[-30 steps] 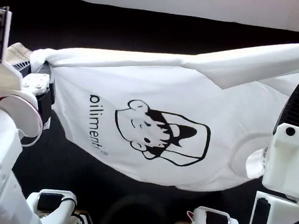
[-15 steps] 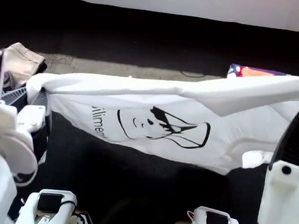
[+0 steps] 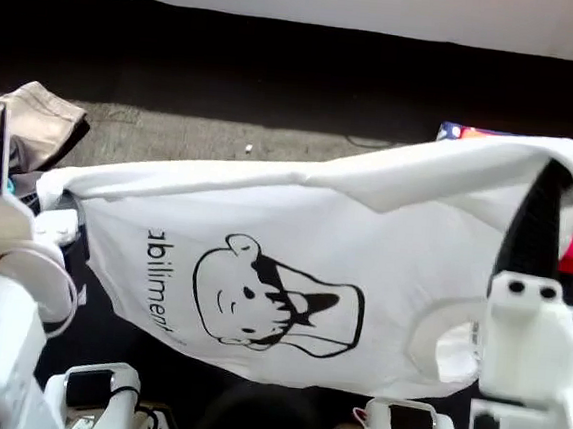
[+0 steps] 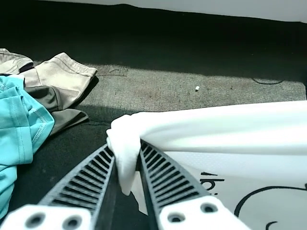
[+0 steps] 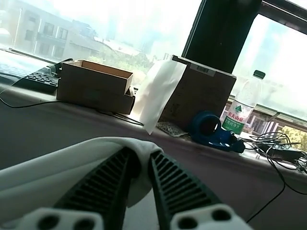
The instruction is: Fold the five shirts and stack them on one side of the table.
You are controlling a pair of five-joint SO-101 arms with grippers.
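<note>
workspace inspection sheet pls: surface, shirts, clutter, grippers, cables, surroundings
surface: black table with a grey strip
job's things: white shirt held up and spread out; teal shirt and beige shirt heaped unfolded at the table's side
clutter: white speck on the strip; colourful item behind the white shirt
grippers: left gripper and right gripper, fingers shut on the white shirt
cables: thin cable on the table; cables on the ledge
surroundings: boxes, bottle, window
</note>
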